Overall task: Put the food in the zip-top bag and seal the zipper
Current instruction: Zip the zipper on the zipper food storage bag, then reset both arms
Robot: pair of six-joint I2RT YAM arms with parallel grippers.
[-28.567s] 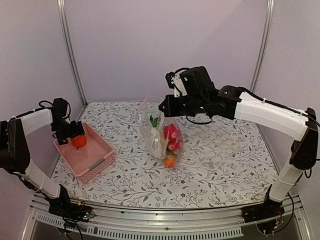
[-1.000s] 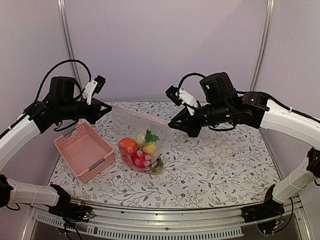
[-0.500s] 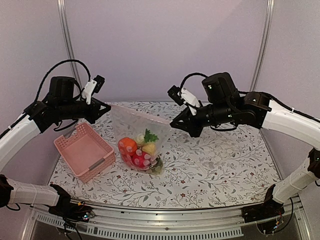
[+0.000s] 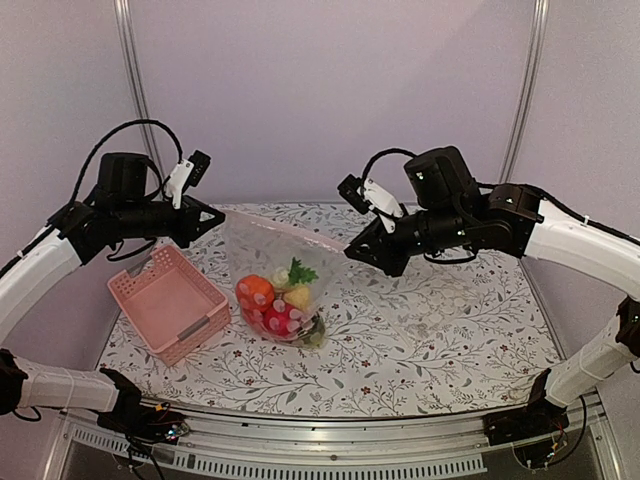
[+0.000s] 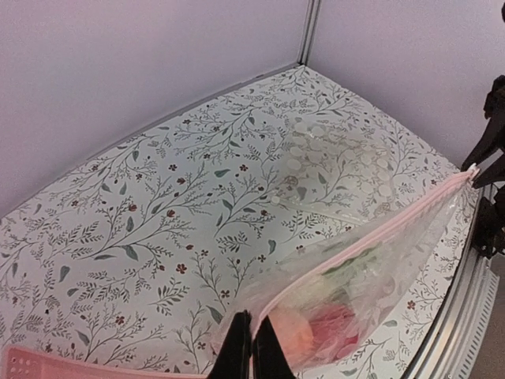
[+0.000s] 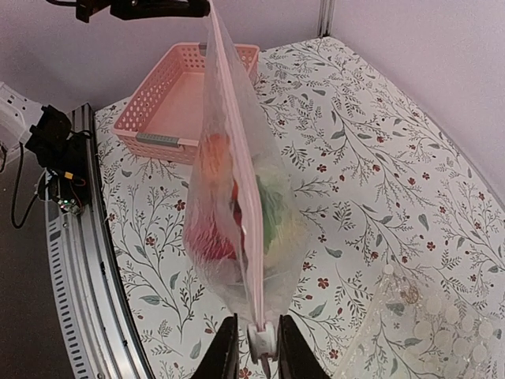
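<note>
right tool [image 6: 254,347], clamped on the narrow pinkish zipper strip [image 4: 285,228], has drawn slightly outward; my left tool [image 5: 251,347] pinches its other end. colourful toy food [image 4: 275,300] sits inside the large clear dotted bag [image 4: 255,248]; i judge it sealed.

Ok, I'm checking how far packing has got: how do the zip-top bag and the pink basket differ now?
The zip-top bag is clear and crinkly; the pink basket is opaque lattice. The bag holds the food; the basket shows none. The bag hangs by its zipper, stretched between the left gripper and right gripper; the basket sits untouched. Both stand left of centre on the table.
</note>
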